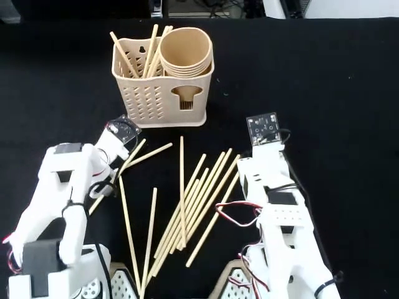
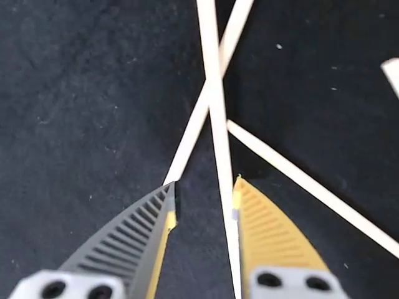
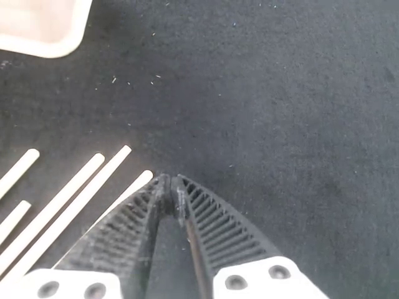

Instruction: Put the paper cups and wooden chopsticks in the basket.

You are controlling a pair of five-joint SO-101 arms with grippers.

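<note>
Left wrist view: left hand (image 2: pixel 205 182) spread, one wooden chopstick (image 2: pixel 219 143) lengthwise in its gap.

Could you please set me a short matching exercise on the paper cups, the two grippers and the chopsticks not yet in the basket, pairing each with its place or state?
Things:
1. paper cups
2. left gripper
3. right gripper
4. loose chopsticks

Places or states:
A. shut
B. stacked inside the basket
C. lying on the table
D. open, astride a chopstick

Pairs: 1-B, 2-D, 3-A, 4-C.
</note>
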